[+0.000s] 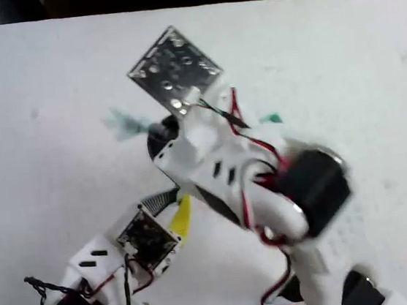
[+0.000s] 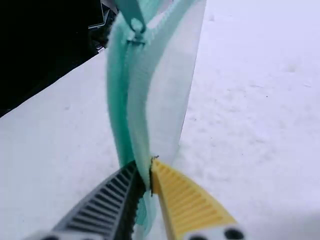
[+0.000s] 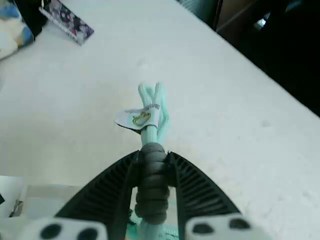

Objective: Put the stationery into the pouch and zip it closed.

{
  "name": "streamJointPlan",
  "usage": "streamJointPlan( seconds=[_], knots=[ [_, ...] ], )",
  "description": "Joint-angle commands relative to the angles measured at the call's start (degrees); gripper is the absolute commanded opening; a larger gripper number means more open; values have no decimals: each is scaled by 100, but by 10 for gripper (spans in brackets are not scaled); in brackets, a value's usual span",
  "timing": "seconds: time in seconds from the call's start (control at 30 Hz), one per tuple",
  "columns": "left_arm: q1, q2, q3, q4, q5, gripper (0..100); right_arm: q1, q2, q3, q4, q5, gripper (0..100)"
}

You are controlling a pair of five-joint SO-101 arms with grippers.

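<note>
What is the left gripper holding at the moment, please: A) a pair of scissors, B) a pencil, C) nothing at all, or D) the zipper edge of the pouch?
D: the left gripper is shut on the pouch, its grey and yellow fingers pinching the mint-green zipper.

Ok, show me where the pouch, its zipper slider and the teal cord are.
pouch (image 2: 175,85): left wrist view, on its pale side panel.
zipper slider (image 2: 135,25): left wrist view, on the slider body.
teal cord (image 3: 150,132): right wrist view, on the straight stretch under its loop.
</note>
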Motion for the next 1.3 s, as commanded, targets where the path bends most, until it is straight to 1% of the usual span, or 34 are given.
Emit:
streamJointPlan(
  seconds=[0.0, 0.1, 0.17, 0.23, 0.33, 0.4, 0.47, 0.6, 0.67, 0.7, 0.8, 0.93, 0.97, 1.0, 1.07, 1.13, 1.23, 1.27],
  knots=[
    [-347, -4, -466, 0, 185, 148, -48, -136, -536, 84, 70, 17],
    [-954, -4, -747, 141, 967, 228, -40, -180, -536, 84, 70, 17],
    [-1191, -4, -853, 141, 1222, 259, 84, -145, -536, 84, 70, 17],
    [-1200, 4, -888, 123, 1090, 264, 251, -110, -519, 84, 62, 17],
    [-980, 4, -888, -79, 738, 264, 470, -75, -352, 84, 35, 17],
    [-813, 13, -879, -290, 686, 263, 523, -92, -220, 84, 26, 17],
    [-576, 22, -844, -484, 659, 249, 567, -136, -141, 84, 26, 17],
    [180, 22, -563, -738, 642, 230, 541, -127, -167, 40, 26, 17],
    [400, 22, -352, -1002, 642, 212, 541, -110, -123, -75, 26, 17],
    [462, 22, -237, -1108, 633, 201, 541, -101, -114, -127, 26, 17],
    [602, 22, 53, -1301, 176, 164, 523, 13, -149, -242, 26, 17],
    [576, 22, 123, -1503, 105, 33, 330, 268, -167, -242, 70, 17],
    [576, 22, 114, -1512, 114, 15, 321, 312, -167, -242, 70, 17],
    [567, 22, 114, -1530, 132, 28, 321, 338, -167, -251, 70, 17],
    [567, 22, 141, -1547, 132, 21, 330, 356, -167, -321, 70, 17],
    [391, 22, 123, -1547, 132, 24, 347, 321, -237, -321, 70, 17],
    [-347, 22, 141, -1767, 167, 24, 356, 207, -563, -295, 70, 17],
    [-629, 22, 141, -1811, 308, 24, 365, 154, -651, -277, 70, 17]
  ],
)
